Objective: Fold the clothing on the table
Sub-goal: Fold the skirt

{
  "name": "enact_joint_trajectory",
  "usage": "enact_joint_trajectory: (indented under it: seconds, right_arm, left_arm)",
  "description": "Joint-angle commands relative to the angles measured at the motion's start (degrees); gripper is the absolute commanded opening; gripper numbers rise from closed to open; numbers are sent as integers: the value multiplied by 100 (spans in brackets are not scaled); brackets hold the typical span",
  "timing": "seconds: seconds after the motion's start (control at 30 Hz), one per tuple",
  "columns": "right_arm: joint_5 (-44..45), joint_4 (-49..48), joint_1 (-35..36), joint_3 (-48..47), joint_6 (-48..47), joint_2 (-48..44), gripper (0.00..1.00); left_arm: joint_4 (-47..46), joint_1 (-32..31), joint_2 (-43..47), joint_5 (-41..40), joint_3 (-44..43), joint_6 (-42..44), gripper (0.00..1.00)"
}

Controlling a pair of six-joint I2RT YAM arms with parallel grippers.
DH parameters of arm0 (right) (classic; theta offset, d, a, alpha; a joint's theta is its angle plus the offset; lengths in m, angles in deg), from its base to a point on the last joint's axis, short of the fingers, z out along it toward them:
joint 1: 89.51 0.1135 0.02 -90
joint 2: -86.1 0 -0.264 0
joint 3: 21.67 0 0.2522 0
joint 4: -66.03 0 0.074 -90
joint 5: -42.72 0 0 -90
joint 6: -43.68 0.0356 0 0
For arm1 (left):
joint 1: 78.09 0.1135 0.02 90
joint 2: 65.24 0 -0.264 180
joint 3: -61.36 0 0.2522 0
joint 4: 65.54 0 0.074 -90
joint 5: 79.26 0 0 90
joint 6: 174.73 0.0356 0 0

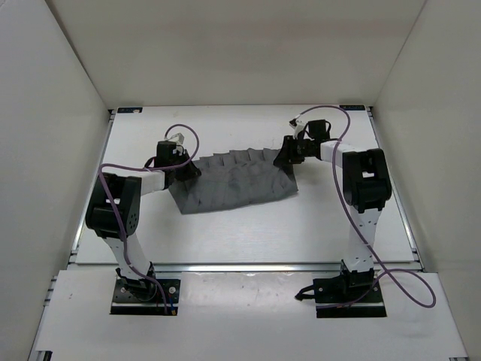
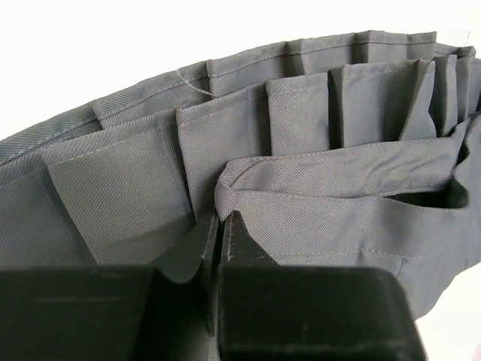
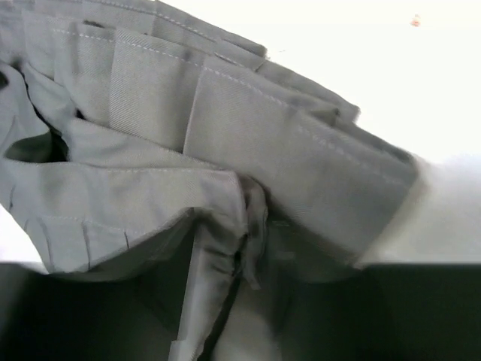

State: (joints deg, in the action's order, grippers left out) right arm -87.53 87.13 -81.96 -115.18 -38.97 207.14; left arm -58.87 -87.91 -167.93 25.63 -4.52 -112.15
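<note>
The dark grey pleated clothing (image 1: 233, 180) lies spread across the middle of the white table (image 1: 248, 233), between my two arms. My left gripper (image 1: 186, 171) is at its left end. In the left wrist view this gripper (image 2: 220, 226) is shut on a folded edge of the clothing (image 2: 301, 113), with only a thin slit between the fingers. My right gripper (image 1: 285, 154) is at the upper right corner. In the right wrist view, cloth (image 3: 150, 98) bunches between that gripper's (image 3: 244, 256) blurred fingers, and the blur hides whether they press on it.
Thin metal rails (image 1: 248, 265) edge the table, and white walls rise on three sides. Purple cables (image 1: 184, 129) loop above both arms. The arm bases (image 1: 146, 295) are bolted at the near edge.
</note>
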Motion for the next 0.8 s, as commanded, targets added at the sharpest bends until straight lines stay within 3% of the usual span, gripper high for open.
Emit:
enact_joint_trajectory:
  seconds: [0.0,0.13,0.27,0.53,0.77]
  right_arm:
    - [-193,180,115,-479,-190,218,29]
    - [-142,348,159,-542,-252,106,0]
    - [8,356,124,-43,-199,-701,0]
    - [544,523,185,1276,-463,-3190,0]
    - [202,549,62,2032,-191,-5185,1]
  left_arm:
    - [-152,24,66,171,-62,26,0]
    - [-126,121,275,215,-9,17,0]
    - [49,156,759,268,70,-35,0]
    - [709,60,2831,92,307,70,0]
    - [1438,33,4510,163,500,-27,0]
